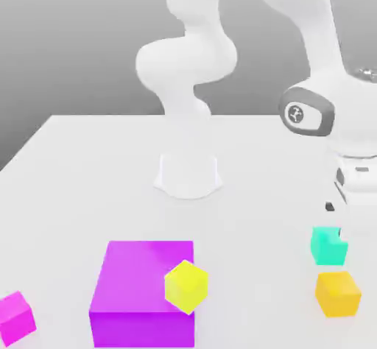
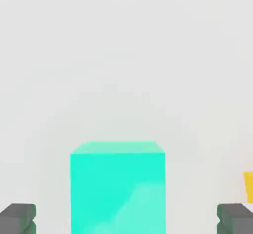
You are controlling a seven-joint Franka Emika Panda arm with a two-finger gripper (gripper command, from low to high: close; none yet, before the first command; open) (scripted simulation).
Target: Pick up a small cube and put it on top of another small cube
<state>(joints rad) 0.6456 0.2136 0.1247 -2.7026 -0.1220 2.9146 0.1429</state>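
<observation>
Your teal small cube [image 1: 328, 245] is sitting at the exterior view's lower right, just above the orange cube [image 1: 338, 293]. Your gripper [image 2: 126, 219] is straddling it, fingers [image 2: 18, 217] spread wide and gripping nothing, seemingly lining up a grasp. The white table [image 1: 88, 171] is spreading out under a plain grey backdrop.

The small cube [image 1: 328, 245] is showing plain teal, with a paler patch on the face seen in the hand view [image 2: 117, 188]. The orange cube [image 1: 338, 293], yellow cube [image 1: 185, 286], big purple block [image 1: 136, 285] and magenta cube [image 1: 16, 317] are all looking unpatterned. The tabletop [image 1: 96, 163] is showing off-white, the arm [image 1: 188, 53] white, the pincer's fingertips [image 2: 18, 218] seemingly dark grey.
</observation>
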